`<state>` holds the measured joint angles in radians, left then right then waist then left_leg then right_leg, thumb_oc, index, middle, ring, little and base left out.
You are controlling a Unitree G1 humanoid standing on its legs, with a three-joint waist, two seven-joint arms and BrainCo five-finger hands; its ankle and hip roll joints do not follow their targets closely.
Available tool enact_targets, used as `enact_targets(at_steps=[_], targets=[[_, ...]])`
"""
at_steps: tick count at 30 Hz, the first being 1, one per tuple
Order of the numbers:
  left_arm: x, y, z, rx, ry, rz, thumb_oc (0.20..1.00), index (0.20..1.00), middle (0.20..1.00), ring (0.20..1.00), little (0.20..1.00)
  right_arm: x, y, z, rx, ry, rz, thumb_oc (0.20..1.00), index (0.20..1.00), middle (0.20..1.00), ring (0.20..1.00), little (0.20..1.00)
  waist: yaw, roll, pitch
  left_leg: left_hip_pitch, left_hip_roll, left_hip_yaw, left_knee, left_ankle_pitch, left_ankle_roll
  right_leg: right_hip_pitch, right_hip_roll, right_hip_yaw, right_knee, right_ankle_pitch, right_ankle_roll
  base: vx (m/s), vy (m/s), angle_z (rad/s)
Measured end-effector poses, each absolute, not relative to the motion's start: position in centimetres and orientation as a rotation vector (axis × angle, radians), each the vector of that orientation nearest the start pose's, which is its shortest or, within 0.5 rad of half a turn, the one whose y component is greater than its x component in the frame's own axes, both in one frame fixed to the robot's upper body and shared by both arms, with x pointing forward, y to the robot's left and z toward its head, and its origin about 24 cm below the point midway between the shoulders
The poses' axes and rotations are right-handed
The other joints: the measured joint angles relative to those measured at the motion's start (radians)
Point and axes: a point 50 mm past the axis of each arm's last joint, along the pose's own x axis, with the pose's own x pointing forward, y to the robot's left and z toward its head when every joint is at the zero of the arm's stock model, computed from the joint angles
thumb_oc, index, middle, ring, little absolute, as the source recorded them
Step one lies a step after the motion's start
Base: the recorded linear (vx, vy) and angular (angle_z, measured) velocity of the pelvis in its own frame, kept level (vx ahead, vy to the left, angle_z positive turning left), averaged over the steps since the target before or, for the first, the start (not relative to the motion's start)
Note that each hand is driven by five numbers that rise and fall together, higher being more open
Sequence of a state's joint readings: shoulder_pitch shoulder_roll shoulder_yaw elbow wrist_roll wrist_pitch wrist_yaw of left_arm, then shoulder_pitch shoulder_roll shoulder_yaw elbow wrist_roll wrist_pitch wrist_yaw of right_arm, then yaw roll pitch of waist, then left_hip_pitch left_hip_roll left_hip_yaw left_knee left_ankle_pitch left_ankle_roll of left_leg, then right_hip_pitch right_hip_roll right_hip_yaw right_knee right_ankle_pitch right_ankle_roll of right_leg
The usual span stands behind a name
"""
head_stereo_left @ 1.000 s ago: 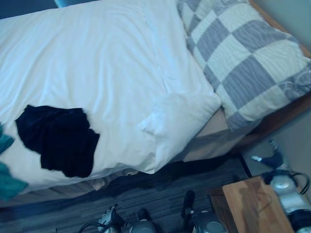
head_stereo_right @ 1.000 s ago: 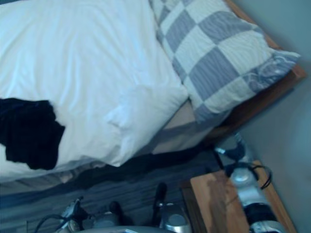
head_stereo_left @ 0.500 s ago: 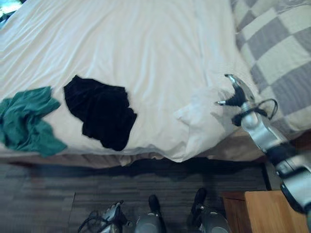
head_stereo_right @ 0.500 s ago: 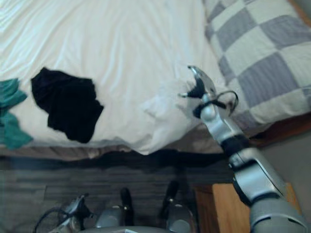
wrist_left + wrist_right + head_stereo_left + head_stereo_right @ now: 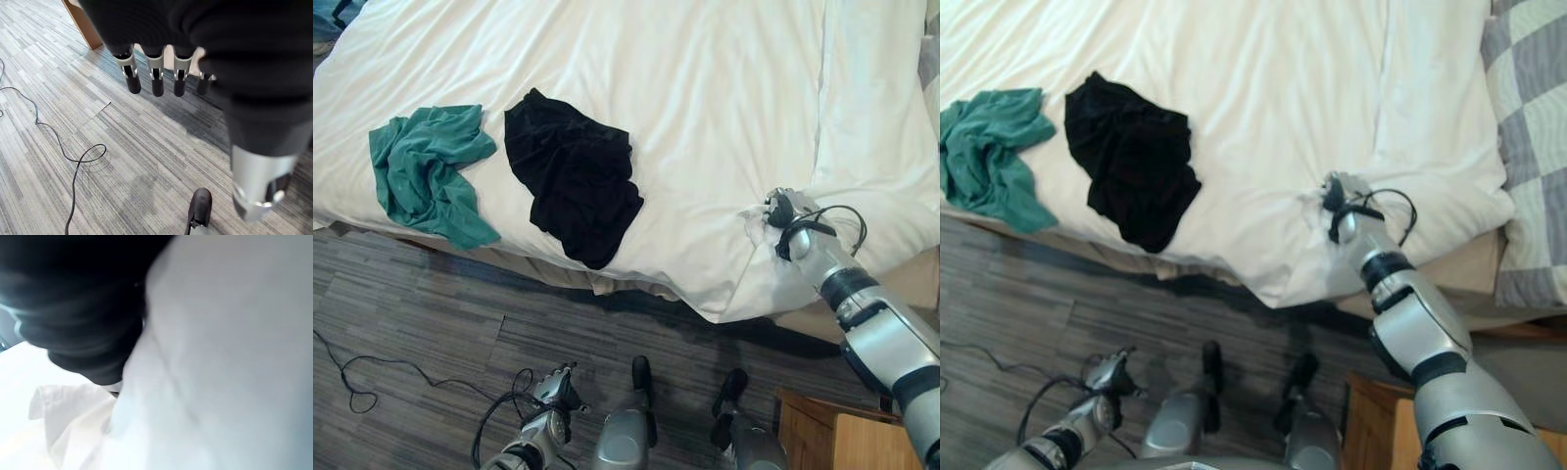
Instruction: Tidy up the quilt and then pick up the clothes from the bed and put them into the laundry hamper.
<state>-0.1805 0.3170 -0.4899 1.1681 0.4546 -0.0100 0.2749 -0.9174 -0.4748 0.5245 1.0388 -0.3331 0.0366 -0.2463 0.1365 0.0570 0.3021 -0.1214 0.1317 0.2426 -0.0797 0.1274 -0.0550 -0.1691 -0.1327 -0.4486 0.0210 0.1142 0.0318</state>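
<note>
Grabbing the quilt corner by the near bed edge, your right hand sits in bunched fabric; I can't tell its fingers. Tug hard and the black garment and green garment near the edge could slide off. The left wrist view shows what the eye views blur: left hand relaxed, empty, over floor.

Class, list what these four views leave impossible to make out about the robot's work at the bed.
- Right hand: its fingers are buried in the bunched white quilt; in the right wrist view the dark cover and cloth hide them.
- Pillow: cut off by the right eye view's edge.
- Laundry hamper: cannot be located.
- Wooden furniture: cut off at the left eye view's corner.
</note>
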Motion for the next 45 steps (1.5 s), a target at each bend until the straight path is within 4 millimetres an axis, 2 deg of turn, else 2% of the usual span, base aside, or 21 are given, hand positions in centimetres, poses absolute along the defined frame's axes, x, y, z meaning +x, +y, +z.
enact_targets(at_steps=[3, 4, 7, 9, 11, 14, 17, 18, 19, 20, 21, 23, 25, 26, 28, 31, 33, 37, 39, 42, 45], targets=[[15.6, 23.5, -13.7, 1.105, 0.893, -0.25, 1.0, 1.0, 1.0, 1.0, 1.0, 37.7, -20.1, 10.0, -0.953, -0.015, -0.069, 0.2, 0.2, 0.2, 0.2, 0.2, -0.023, -0.027, 0.006, 0.026, -0.006, 0.027, -0.001, -0.01, 0.001, 0.02, -0.001, 0.03, -0.019, 0.01, 0.014, 0.05, 0.08, -0.24], [15.4, 23.6, -13.8, 1.11, 0.909, -0.253, 1.0, 1.0, 1.0, 1.0, 1.0, 36.9, -20.5, 9.5, -0.91, -0.005, -0.064, 1.0, 1.0, 1.0, 1.0, 1.0, -0.047, -0.04, 0.008, 0.039, -0.009, 0.038, -0.001, -0.017, -0.001, 0.024, 0.001, 0.04, -0.029, 0.013, 0.018, 0.1, 0.075, -0.2], [13.3, 24.9, -14.2, 1.047, 1.015, -0.181, 1.0, 1.0, 1.0, 1.0, 1.0, 28.0, -24.2, 6.8, -0.663, -0.038, -0.136, 1.0, 1.0, 1.0, 1.0, 1.0, -0.077, -0.079, 0.004, 0.115, -0.019, 0.093, -0.002, -0.033, -0.001, 0.084, -0.004, 0.086, -0.042, 0.013, 0.02, 0.1, 0.068, -0.45], [10.2, 25.7, -15.0, 1.043, 1.119, -0.184, 1.0, 1.0, 1.0, 1.0, 1.0, 23.7, -27.3, 2.5, -0.682, 0.175, -0.19, 1.0, 1.0, 1.0, 1.0, 1.0, -0.145, -0.1, -0.023, 0.165, -0.016, 0.114, -0.008, -0.069, -0.01, 0.137, 0.002, 0.115, -0.075, 0.013, 0.039, 0.06, 0.061, -0.51], [10.7, 24.9, -15.1, 1.031, 1.109, -0.185, 1.0, 1.0, 1.0, 1.0, 1.0, 19.9, -30.2, -1.2, -0.656, 0.38, -0.34, 1.0, 1.0, 1.0, 1.0, 1.0, -0.214, -0.118, -0.037, 0.185, -0.015, 0.148, -0.008, -0.096, -0.015, 0.128, 0.009, 0.152, -0.088, 0.015, 0.057, 0.06, 0.096, -0.5], [12.1, 22.4, -15.3, 0.969, 1.055, -0.179, 1.0, 1.0, 1.0, 1.0, 1.0, 13.7, -31.3, -5.2, -0.61, 0.595, -0.56, 1.0, 1.0, 1.0, 1.0, 1.0, -0.274, -0.099, -0.053, 0.203, -0.021, 0.193, -0.008, -0.104, -0.012, 0.124, 0.007, 0.194, -0.092, 0.028, 0.062, 0.05, 0.077, -0.51], [13.3, 20.1, -15.2, 0.939, 0.986, -0.187, 1.0, 1.0, 1.0, 1.0, 1.0, 11.8, -30.2, -6.6, -0.605, 0.658, -0.579, 1.0, 1.0, 1.0, 1.0, 1.0, -0.308, -0.077, -0.064, 0.211, -0.024, 0.211, -0.008, -0.104, -0.011, 0.126, 0.007, 0.211, -0.098, 0.036, 0.067, 0.01, 0.047, -0.19], [13.5, 19.7, -15.2, 0.935, 0.971, -0.193, 1.0, 1.0, 1.0, 1.0, 1.0, 11.9, -30.2, -6.5, -0.608, 0.654, -0.588, 1.0, 1.0, 1.0, 1.0, 1.0, -0.312, -0.07, -0.07, 0.21, -0.024, 0.211, -0.008, -0.104, -0.011, 0.126, 0.007, 0.211, -0.098, 0.036, 0.067, 0.0, 0.046, -0.11], [13.8, 19.1, -15.1, 0.927, 0.947, -0.2, 1.0, 1.0, 1.0, 1.0, 1.0, 12.6, -30.5, -5.9, -0.624, 0.613, -0.629, 0.821, 0.821, 0.821, 0.821, 0.821, -0.312, -0.059, -0.081, 0.213, -0.025, 0.211, -0.008, -0.104, -0.011, 0.127, 0.006, 0.212, -0.097, 0.036, 0.067, -0.01, 0.016, 0.03], [13.7, 18.9, -15.1, 0.924, 0.946, -0.204, 1.0, 1.0, 1.0, 1.0, 1.0, 13.6, -30.6, -5.3, -0.629, 0.573, -0.656, 0.376, 0.376, 0.376, 0.376, 0.376, -0.312, -0.054, -0.091, 0.213, -0.025, 0.211, -0.008, -0.104, -0.011, 0.127, 0.006, 0.212, -0.097, 0.037, 0.068, 0.0, 0.0, 0.0], [13.7, 18.8, -15.1, 0.927, 0.941, -0.211, 1.0, 1.0, 1.0, 1.0, 1.0, 14.9, -30.8, -4.4, -0.637, 0.515, -0.675, 0.2, 0.2, 0.2, 0.2, 0.2, -0.308, -0.048, -0.098, 0.213, -0.025, 0.211, -0.008, -0.104, -0.011, 0.127, 0.006, 0.212, -0.097, 0.037, 0.069, 0.0, 0.0, 0.0], [13.6, 18.7, -15.2, 0.937, 0.94, -0.226, 1.0, 1.0, 1.0, 1.0, 1.0, 16.9, -31.0, -2.5, -0.651, 0.409, -0.696, 0.2, 0.2, 0.2, 0.2, 0.2, -0.292, -0.037, -0.111, 0.213, -0.025, 0.211, -0.008, -0.103, -0.009, 0.125, 0.005, 0.213, -0.097, 0.037, 0.071, 0.0, 0.0, 0.0], [13.1, 18.6, -15.3, 0.949, 0.947, -0.249, 1.0, 1.0, 1.0, 1.0, 1.0, 20.3, -31.3, 1.6, -0.716, 0.214, -0.703, 0.2, 0.2, 0.2, 0.2, 0.2, -0.265, -0.025, -0.118, 0.211, -0.027, 0.211, -0.008, -0.102, -0.008, 0.126, 0.004, 0.215, -0.099, 0.041, 0.075, -0.03, -0.019, 0.03], [12.6, 18.6, -15.5, 0.957, 0.953, -0.266, 1.0, 1.0, 1.0, 1.0, 1.0, 24.2, -31.1, 6.8, -0.783, -0.021, -0.723, 0.2, 0.2, 0.2, 0.2, 0.2, -0.241, -0.017, -0.12, 0.209, -0.028, 0.202, -0.008, -0.104, 0.004, 0.132, 0.0, 0.203, -0.1, 0.041, 0.077, -0.08, -0.049, 0.07], [12.2, 18.7, -15.6, 0.974, 0.957, -0.292, 1.0, 1.0, 1.0, 1.0, 1.0, 27.8, -30.1, 11.8, -0.831, -0.233, -0.734, 0.2, 0.2, 0.2, 0.2, 0.2, -0.203, -0.017, -0.122, 0.189, -0.029, 0.187, -0.008, -0.094, 0.009, 0.117, -0.001, 0.2, -0.095, 0.043, 0.079, -0.15, -0.048, 0.2], [13.0, 19.5, -15.3, 1.019, 0.933, -0.299, 1.0, 1.0, 1.0, 1.0, 1.0, 31.4, -28.4, 16.5, -0.87, -0.398, -0.695, 0.2, 0.2, 0.2, 0.2, 0.2, -0.153, -0.009, -0.114, 0.124, -0.031, 0.153, -0.005, -0.056, 0.008, 0.069, -0.009, 0.166, -0.081, 0.046, 0.084, -0.21, -0.076, 0.37], [14.2, 20.0, -14.9, 1.047, 0.903, -0.296, 1.0, 1.0, 1.0, 1.0, 1.0, 33.9, -28.0, 17.5, -0.884, -0.373, -0.678, 0.2, 0.2, 0.2, 0.2, 0.2, -0.128, -0.005, -0.084, 0.064, -0.037, 0.129, -0.001, -0.033, 0.018, 0.008, -0.021, 0.145, -0.055, 0.046, 0.082, -0.15, -0.064, 0.45], [16.7, 19.8, -13.7, 1.006, 0.823, -0.216, 1.0, 1.0, 1.0, 1.0, 1.0, 35.2, -30.4, 16.1, -0.851, -0.191, -0.74, 0.2, 0.2, 0.2, 0.2, 0.2, -0.072, 0.035, 0.024, -0.042, -0.052, 0.097, 0.04, -0.015, 0.028, -0.097, -0.065, 0.115, 0.034, 0.033, 0.064, -0.1, -0.05, 0.36], [16.6, 20.4, -13.7, 0.972, 0.847, -0.165, 1.0, 1.0, 1.0, 1.0, 1.0, 34.7, -31.4, 12.9, -0.814, -0.038, -0.74, 0.2, 0.2, 0.2, 0.2, 0.2, -0.058, 0.053, 0.086, -0.055, -0.058, 0.097, 0.044, -0.017, 0.03, -0.12, -0.076, 0.115, 0.063, 0.027, 0.054, -0.06, -0.005, 0.04], [15.2, 21.9, -14.2, 0.922, 0.945, -0.076, 1.0, 1.0, 1.0, 1.0, 1.0, 34.6, -30.4, 11.7, -0.666, -0.085, -0.746, 0.2, 0.2, 0.2, 0.2, 0.2, -0.078, 0.025, 0.123, -0.066, -0.06, 0.103, 0.052, -0.021, 0.035, -0.154, -0.084, 0.13, 0.109, 0.015, 0.046, 0.01, 0.004, -0.06], [14.9, 22.7, -14.2, 0.901, 0.978, -0.032, 1.0, 1.0, 1.0, 1.0, 1.0, 33.4, -29.9, 7.5, -0.568, 0.055, -0.676, 0.2, 0.2, 0.2, 0.2, 0.2, -0.088, -0.028, 0.126, 0.001, -0.054, 0.093, 0.036, -0.029, 0.032, -0.086, -0.078, 0.112, 0.11, -0.011, 0.048, 0.08, 0.038, 0.13]])
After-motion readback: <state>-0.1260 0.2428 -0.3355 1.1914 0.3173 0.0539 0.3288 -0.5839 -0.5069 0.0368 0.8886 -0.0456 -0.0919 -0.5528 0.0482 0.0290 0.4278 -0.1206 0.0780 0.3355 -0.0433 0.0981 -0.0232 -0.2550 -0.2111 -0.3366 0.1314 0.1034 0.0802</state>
